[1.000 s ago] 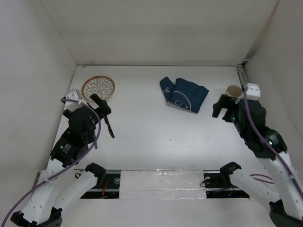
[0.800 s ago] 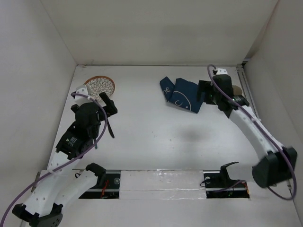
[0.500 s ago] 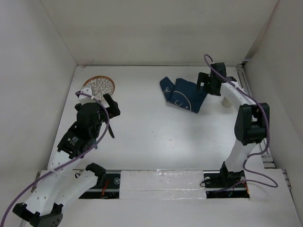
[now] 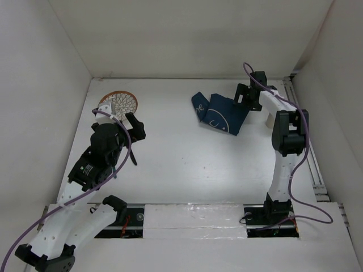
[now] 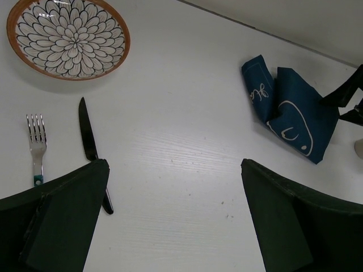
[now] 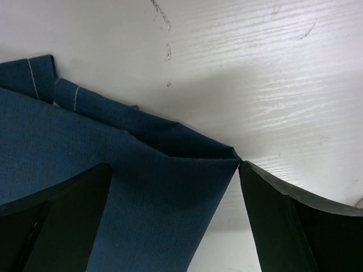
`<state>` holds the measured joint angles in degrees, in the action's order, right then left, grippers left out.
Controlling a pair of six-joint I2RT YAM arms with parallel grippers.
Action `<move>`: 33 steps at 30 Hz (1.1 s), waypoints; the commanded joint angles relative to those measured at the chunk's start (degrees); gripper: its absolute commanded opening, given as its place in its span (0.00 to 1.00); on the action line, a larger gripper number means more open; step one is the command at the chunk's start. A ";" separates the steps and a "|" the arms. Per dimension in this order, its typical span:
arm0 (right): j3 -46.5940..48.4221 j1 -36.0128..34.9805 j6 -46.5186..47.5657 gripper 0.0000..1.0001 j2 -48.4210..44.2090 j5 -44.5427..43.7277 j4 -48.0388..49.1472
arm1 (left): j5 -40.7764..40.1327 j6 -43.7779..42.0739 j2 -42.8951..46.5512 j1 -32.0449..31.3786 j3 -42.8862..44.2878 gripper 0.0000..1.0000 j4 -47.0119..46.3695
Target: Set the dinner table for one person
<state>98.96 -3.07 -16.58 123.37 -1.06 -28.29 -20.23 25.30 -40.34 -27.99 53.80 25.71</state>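
**A:** What took up most of the scene?

**B:** A plain matte-white rectangular dinner table (image 4: 181, 164) filled the overhead view, with white walls on three sides. Most items lay on the far half of its tabletop.

**A:** And the robot?

**B:** Two white-and-black arms rose from the near edge. The left arm (image 4: 96, 158) leaned toward the far left corner. The left jaws were spread wide, gripped nothing, and hung above the tabletop near the cutlery. The right arm (image 4: 286, 136) reached toward the far right. The right jaws were spread wide too, poised over the right-hand edge of the cloth. The right wrist view showed a folded blue edge lying between the two fingers, unclamped. I could not tell whether the fingers touched the cloth.

**A:** Which cloth?

**B:** A navy-blue rectangular cloth placemat with white line drawings (image 4: 220, 113). It lay crumpled and folded over itself, right of centre, near the far edge.

**A:** What else was there?

**B:** A round plate with an orange rim and a blue-and-white petal pattern (image 4: 118, 104) sat in the far left corner, well apart from the placemat. Just on its near side lay a slim black table knife (image 5: 89, 148), its tip pointing at the plate. In the left wrist view, a silver metal fork with a teal handle end (image 5: 37, 150) lay to the knife's left, tines toward the plate. The two lay side by side, near each other but apart, and neither touched the plate.
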 commanded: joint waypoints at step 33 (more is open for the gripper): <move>-37.32 -25.21 9.37 0.13 -37.48 30.59 36.37 | 1.07 -1.57 -1.50 0.13 -0.36 1.00 -2.78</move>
<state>66.78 -26.89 -8.29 88.77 28.67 0.78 -18.85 24.45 -41.60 -27.99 53.69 25.08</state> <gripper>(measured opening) 0.117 0.997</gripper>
